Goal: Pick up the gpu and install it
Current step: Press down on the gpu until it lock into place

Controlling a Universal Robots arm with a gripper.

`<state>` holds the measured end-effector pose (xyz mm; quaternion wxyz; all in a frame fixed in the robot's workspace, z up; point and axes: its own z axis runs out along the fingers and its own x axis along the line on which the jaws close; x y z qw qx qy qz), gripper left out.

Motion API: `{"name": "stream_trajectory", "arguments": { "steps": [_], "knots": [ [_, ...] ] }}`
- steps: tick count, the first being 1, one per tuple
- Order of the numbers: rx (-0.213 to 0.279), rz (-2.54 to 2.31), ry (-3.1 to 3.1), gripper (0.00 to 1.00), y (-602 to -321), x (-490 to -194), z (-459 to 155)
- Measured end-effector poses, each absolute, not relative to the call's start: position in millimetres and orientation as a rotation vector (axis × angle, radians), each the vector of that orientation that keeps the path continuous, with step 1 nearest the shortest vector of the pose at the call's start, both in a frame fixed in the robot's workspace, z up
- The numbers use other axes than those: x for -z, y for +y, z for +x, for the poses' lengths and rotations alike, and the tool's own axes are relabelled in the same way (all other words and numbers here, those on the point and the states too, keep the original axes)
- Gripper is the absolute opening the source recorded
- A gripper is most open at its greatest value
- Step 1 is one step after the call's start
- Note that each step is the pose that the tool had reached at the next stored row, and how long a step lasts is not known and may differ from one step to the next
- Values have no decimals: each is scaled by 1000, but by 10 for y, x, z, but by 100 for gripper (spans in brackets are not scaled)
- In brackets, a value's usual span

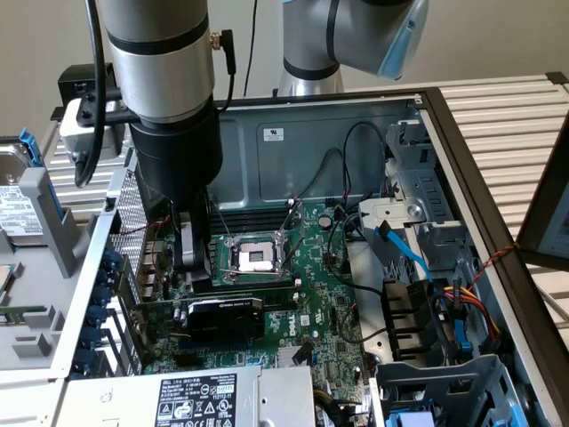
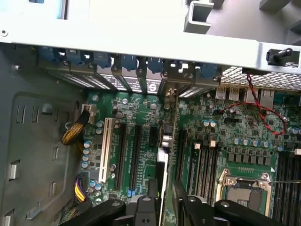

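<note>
The gpu [image 1: 220, 318], a short green card with a black cooler shroud, stands upright in an expansion slot on the motherboard [image 1: 311, 294], its bracket end toward the case's rear wall. My gripper [image 1: 196, 276] hangs straight down over the card's end nearest the rear wall, right at its top edge and just beside the CPU socket [image 1: 253, 258]. In the wrist view the gpu [image 2: 165, 155] shows edge-on as a thin green and silver line that runs into the middle of the gripper [image 2: 165, 202]. Contact with the card is not discernible.
The open PC case holds a power supply [image 1: 196, 396] at the front, drive cages [image 1: 444, 374] and blue and black cables [image 1: 404, 249] on the exterior view's right. A grey hard drive [image 1: 18, 209] lies outside on the exterior view's left. Red wire [image 2: 256, 110] crosses the board.
</note>
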<state>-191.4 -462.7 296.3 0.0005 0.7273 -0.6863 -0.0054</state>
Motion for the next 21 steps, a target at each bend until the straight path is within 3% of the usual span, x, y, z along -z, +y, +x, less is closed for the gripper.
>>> {"name": "stream_trajectory", "arguments": {
  "steps": [4,21],
  "knots": [
    [17,2284,-2155,11,-4626,-2959,-1966],
    [-11,2274,-2152,11,-4563,-2757,-2097]
  ]
}}
